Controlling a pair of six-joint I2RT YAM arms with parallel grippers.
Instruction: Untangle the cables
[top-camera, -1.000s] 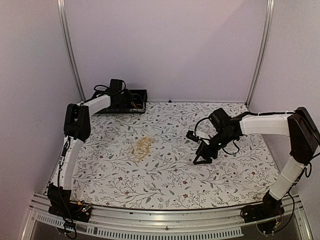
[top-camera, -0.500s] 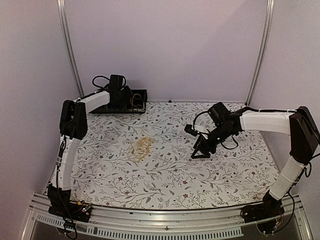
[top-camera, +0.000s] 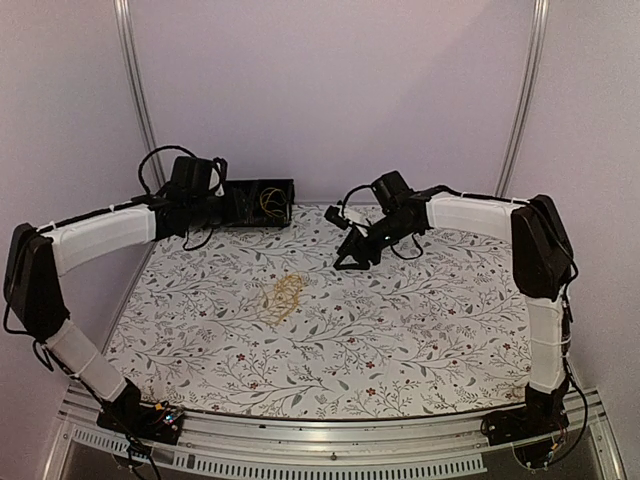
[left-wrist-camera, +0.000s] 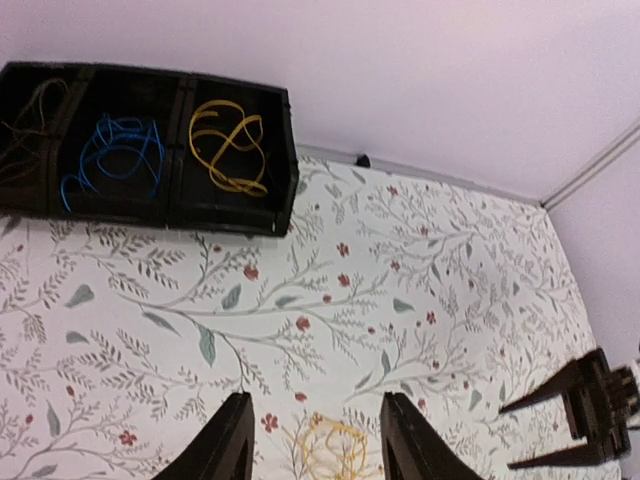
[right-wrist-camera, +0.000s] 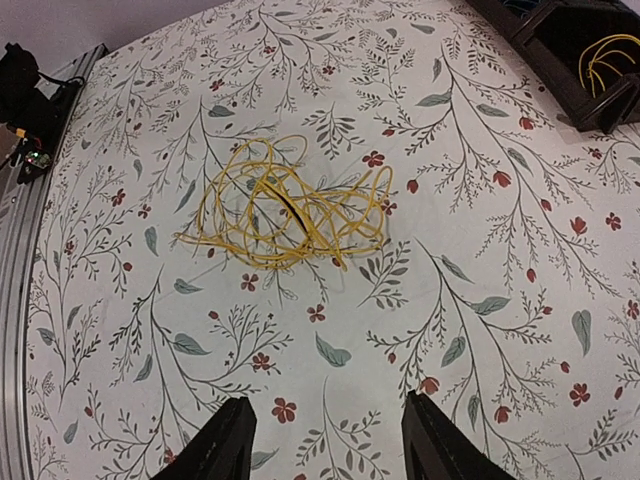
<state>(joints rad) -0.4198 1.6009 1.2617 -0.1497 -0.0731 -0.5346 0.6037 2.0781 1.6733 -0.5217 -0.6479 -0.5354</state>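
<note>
Lying ahead of the right gripper (right-wrist-camera: 328, 405), yellow cables (right-wrist-camera: 287, 214) rest untouched.

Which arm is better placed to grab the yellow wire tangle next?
Right, probably: the right tool sits open and nearer the loose yellow wire tangle, facing it. The left tool hangs by the black compartment tray.
</note>
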